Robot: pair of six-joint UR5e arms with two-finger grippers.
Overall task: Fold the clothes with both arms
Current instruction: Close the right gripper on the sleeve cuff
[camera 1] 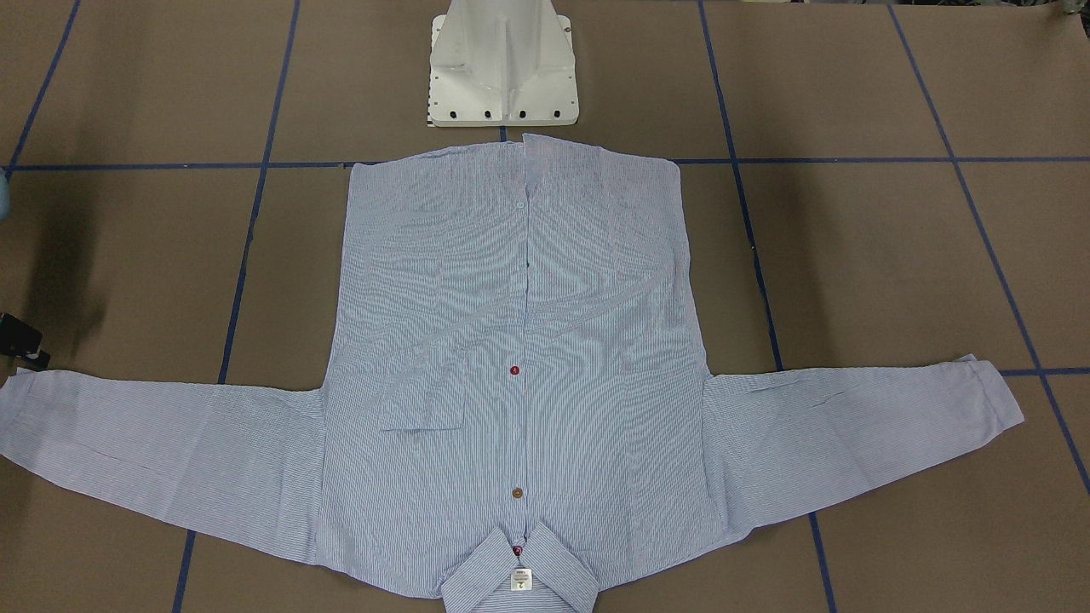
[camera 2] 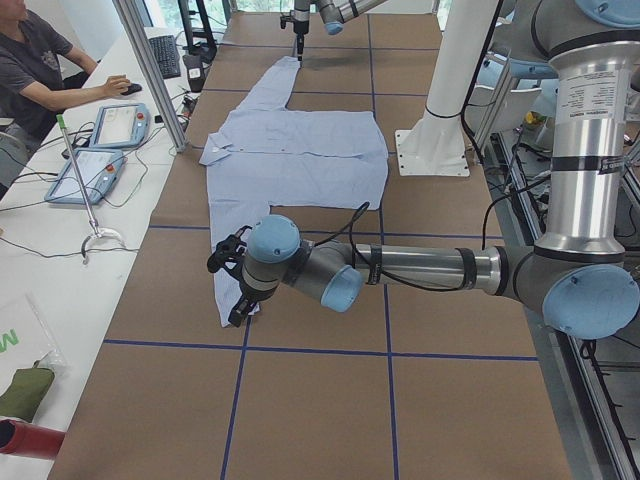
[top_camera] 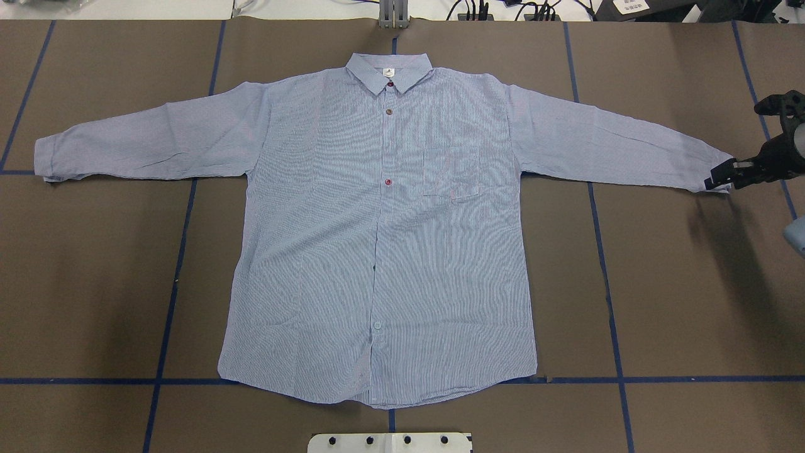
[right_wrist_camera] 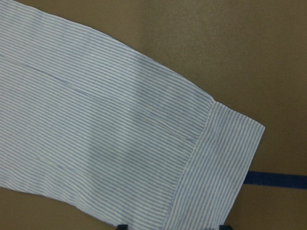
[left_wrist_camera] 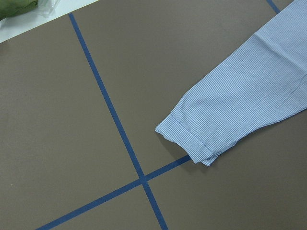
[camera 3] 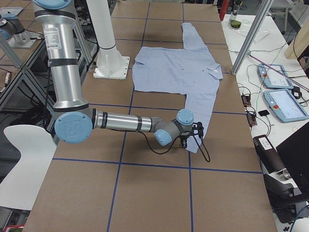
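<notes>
Two sleeves of the shirt [top_camera: 377,251] lie stretched straight out to left and right. The body is flat on the brown table [top_camera: 692,314] with the buttons up, the collar [top_camera: 390,69] on the far side and the hem near the white pedestal [camera 1: 502,68]. I judge that it is laid open like this so that each arm can take one cuff and bring the sleeve inward over the body as the first fold; nothing is folded yet.

The right gripper [top_camera: 722,179] is at the very end of the right sleeve. In the right wrist view its two dark fingertips [right_wrist_camera: 123,226] show at the bottom edge, apart from each other, and the right cuff [right_wrist_camera: 216,163] lies between them. So the claw stands wide and not closed on the cloth, though I cannot say whether the tips already touch the table.

The left gripper [camera 2: 232,285] shows only from the side, just at the end of the left sleeve, and I cannot tell if its fingers are apart or together. Its wrist camera sees the left cuff [left_wrist_camera: 187,139] a little to the right of centre, beside a crossing of blue tape lines [left_wrist_camera: 141,178]. From this it seems to be above the cuff end and not yet gripping.
</notes>
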